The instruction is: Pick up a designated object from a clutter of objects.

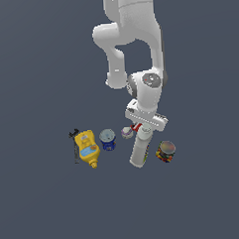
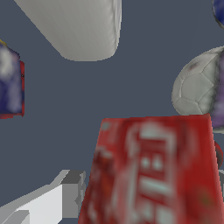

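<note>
While the white arm reaches down over the clutter, its gripper (image 1: 137,126) sits low at the top end of the standing white bottle (image 1: 139,152), and the small red box (image 1: 136,126) shows only as a sliver of red under the hand. From the wrist view the red box (image 2: 153,170) with its white lettering fills the space between the jaws, with one pale grey finger (image 2: 65,192) right against its side; the other finger is hidden behind the box, so whether the jaws actually clamp it cannot be told. Just beside the box lies the small purple-white cup (image 1: 126,132), and the white bottle's rounded end (image 2: 83,26) is close by. On the far side of the bottle from the cup stands the multicoloured can (image 1: 166,152). Beyond the cup, away from the bottle, come the blue-lidded cup (image 1: 107,140), then the yellow bottle with a blue label (image 1: 87,148), then the thin black tool (image 1: 75,143) touching the yellow bottle's side.
</note>
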Available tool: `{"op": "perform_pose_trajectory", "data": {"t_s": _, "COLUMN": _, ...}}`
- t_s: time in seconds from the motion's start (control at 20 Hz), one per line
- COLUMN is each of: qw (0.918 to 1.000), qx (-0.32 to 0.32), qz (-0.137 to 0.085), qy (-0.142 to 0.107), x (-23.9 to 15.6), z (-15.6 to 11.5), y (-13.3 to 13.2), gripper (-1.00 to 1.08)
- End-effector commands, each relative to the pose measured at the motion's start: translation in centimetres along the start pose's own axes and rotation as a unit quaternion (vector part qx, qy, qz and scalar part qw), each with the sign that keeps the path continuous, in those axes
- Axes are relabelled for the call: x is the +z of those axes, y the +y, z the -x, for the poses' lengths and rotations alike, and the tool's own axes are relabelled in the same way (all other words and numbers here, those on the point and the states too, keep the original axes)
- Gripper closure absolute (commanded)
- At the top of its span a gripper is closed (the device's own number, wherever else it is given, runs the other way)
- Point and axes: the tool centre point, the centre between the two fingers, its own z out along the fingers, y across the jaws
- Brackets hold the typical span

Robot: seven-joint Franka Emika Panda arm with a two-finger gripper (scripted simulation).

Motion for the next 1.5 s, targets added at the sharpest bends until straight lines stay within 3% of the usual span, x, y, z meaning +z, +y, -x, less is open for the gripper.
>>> {"op": "perform_pose_trajectory", "data": {"t_s": 0.0, "qw": 1.0, "qx": 0.0, "qz": 0.0, "qy": 0.0, "x": -0.5, "z": -0.1, "y": 0.2, "gripper": 1.08}}
{"op": "perform_pose_trajectory", "data": {"t_s": 0.55, "qw": 1.0, "qx": 0.0, "qz": 0.001, "qy": -0.001, "x": -5.7, "z": -0.8, "y": 2.1, "gripper": 1.08}}
{"op": "perform_pose_trajectory", "data": {"t_s": 1.45, "qw": 1.0, "qx": -0.001, "qz": 0.001, "qy": -0.004, "x": -21.4, "z": -3.1, "y": 7.6, "gripper": 1.08}}
